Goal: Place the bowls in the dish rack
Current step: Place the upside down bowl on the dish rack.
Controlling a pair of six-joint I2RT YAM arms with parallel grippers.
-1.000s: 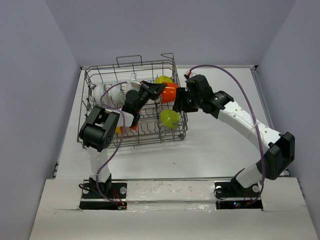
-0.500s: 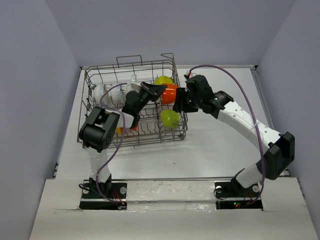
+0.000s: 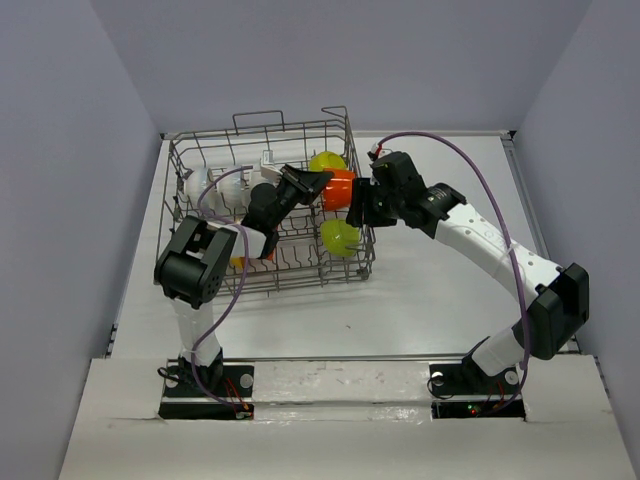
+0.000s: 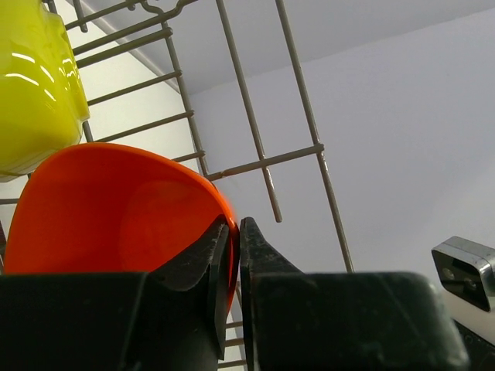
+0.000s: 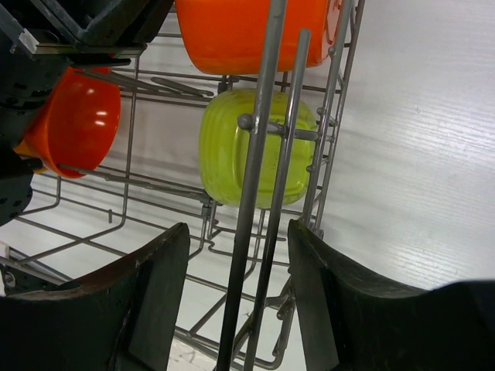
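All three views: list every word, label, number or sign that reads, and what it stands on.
None readable: no text shows on the grey metal wire dish rack, the red-orange glossy plastic bowl, the lime green glossy plastic bowl, or anything else in view.

you see a white table enclosed on three sides by pale lilac walls. a white ledge runs along its near edge.
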